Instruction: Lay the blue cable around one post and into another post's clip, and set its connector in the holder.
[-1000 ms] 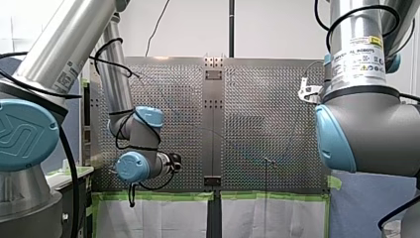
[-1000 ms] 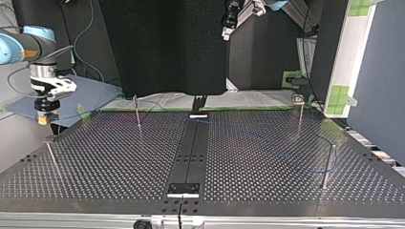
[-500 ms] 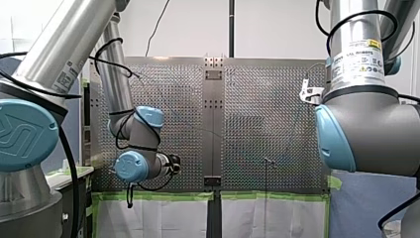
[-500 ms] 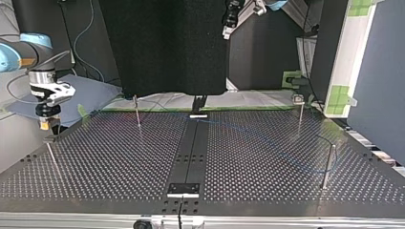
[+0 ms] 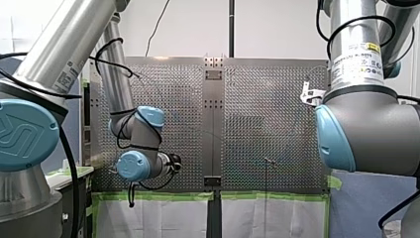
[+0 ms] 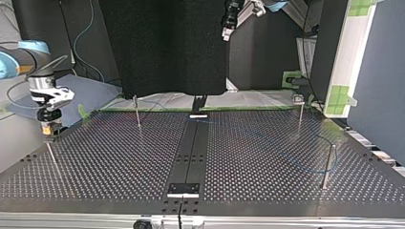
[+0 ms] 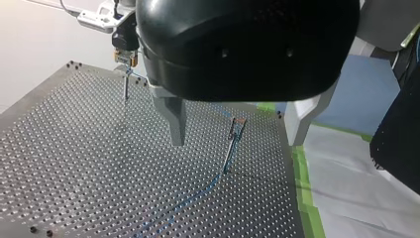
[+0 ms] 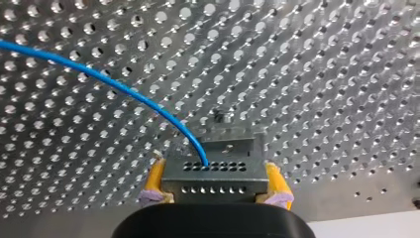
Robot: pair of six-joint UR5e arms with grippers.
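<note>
My right gripper (image 8: 214, 184), yellow pads clamped on the grey connector (image 8: 213, 171), blue cable (image 8: 99, 74) curving from it over the perforated table (image 8: 322, 74), poised over a thin post (image 6: 52, 160) at the top view's left, my left gripper (image 6: 228, 26) spread open, empty, well apart

— Where's the blue cable (image 8: 124, 91)?
— It's thin, and it curves into a grey, hole-dotted connector (image 8: 213, 168), which my right gripper (image 8: 214, 184) clamps at both sides.
— And its other stretch?
— In the top view it bends just beside the upright post (image 6: 327, 167) at that view's right.
</note>
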